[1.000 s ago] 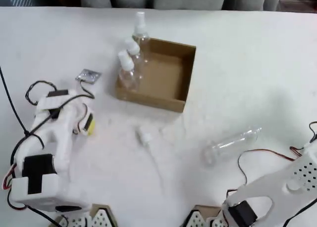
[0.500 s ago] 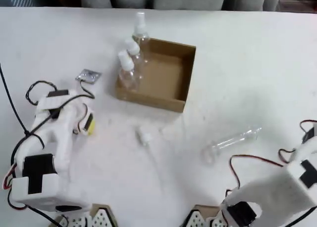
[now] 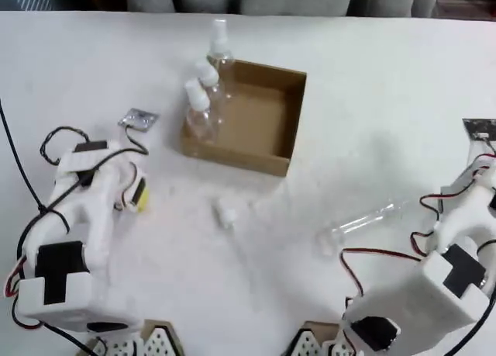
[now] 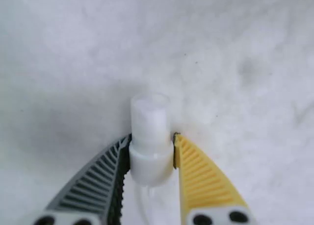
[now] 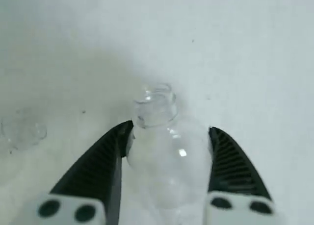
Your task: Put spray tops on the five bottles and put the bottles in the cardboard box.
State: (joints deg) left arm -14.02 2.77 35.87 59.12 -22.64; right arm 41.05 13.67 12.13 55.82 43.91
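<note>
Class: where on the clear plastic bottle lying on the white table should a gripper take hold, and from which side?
Probably the mid-body of the clear plastic bottle, from above, closing across its width: it lies flat on the white table, and that leaves its neck free.

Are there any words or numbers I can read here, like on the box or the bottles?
None can be read. The cardboard box, the topped bottles at its edge, the spray top in the left hand and the bottle in the right hand show no readable print.
</note>
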